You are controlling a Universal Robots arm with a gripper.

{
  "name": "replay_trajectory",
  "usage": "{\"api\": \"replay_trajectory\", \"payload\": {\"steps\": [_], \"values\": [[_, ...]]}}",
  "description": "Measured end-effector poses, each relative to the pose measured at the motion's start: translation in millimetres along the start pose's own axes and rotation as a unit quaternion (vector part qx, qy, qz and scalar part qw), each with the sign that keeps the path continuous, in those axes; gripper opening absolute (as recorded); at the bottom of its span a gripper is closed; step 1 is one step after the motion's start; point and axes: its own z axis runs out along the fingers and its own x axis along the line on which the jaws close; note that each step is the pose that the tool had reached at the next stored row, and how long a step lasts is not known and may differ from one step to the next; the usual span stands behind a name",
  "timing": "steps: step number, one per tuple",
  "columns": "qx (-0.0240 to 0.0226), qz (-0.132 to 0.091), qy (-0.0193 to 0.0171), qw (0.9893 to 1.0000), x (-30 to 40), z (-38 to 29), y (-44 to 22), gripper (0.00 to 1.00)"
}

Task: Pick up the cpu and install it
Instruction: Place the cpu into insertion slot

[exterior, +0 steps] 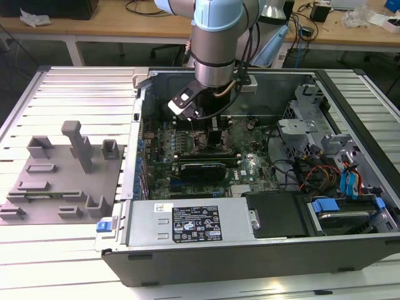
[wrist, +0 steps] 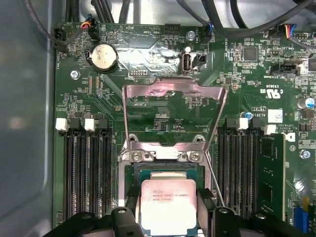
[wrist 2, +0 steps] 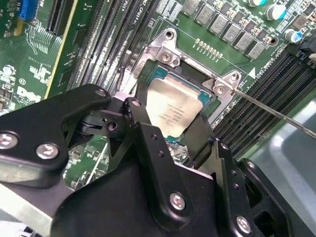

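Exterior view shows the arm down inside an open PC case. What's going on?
The arm's black gripper is shut on the cpu, a small flat square chip with a pale silver top, right at the black square socket on the green motherboard inside the open grey computer case. The socket's silver metal retention plate stands flipped up, so nothing is clamped in yet.

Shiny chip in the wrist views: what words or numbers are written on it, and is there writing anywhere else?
Shiny chip: a few dark lines of print, too small to read surely.
Green board: tiny white letters all over, too small to read.
Black sticker on the grey box in the exterior view: white print and signs, too blurred to read.
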Motion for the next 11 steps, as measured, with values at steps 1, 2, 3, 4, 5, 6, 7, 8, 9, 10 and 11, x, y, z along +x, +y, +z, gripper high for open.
{"api": "replay_trajectory", "payload": {"steps": [1,2,3,4,5,6,7,8,9,10,11], "values": [[0.0,0.0,0.0012,1.0,0.2,0.4,0.0,0.54],[-0.0001,0.0,0.0029,1.0,0.4,0.9,0.0,0.54],[0.0,0.001,0.0032,1.0,0.4,1.0,0.0,0.54],[0.0,0.001,0.0033,1.0,0.4,1.1,0.0,0.54],[0.0,0.001,0.0033,1.0,0.5,1.1,0.0,0.54],[0.0,0.001,0.0033,1.0,0.5,1.1,0.0,0.54],[0.0,0.002,0.0033,1.0,0.5,1.2,0.0,0.54],[0.0,0.002,0.0033,1.0,0.5,1.2,0.1,0.54],[-0.0001,0.002,0.0033,1.0,0.5,1.2,0.1,0.54],[-0.0002,0.002,0.0035,1.0,0.5,0.6,0.1,0.54],[-0.0002,0.002,0.0036,1.0,0.5,-0.2,0.2,0.54]]}}
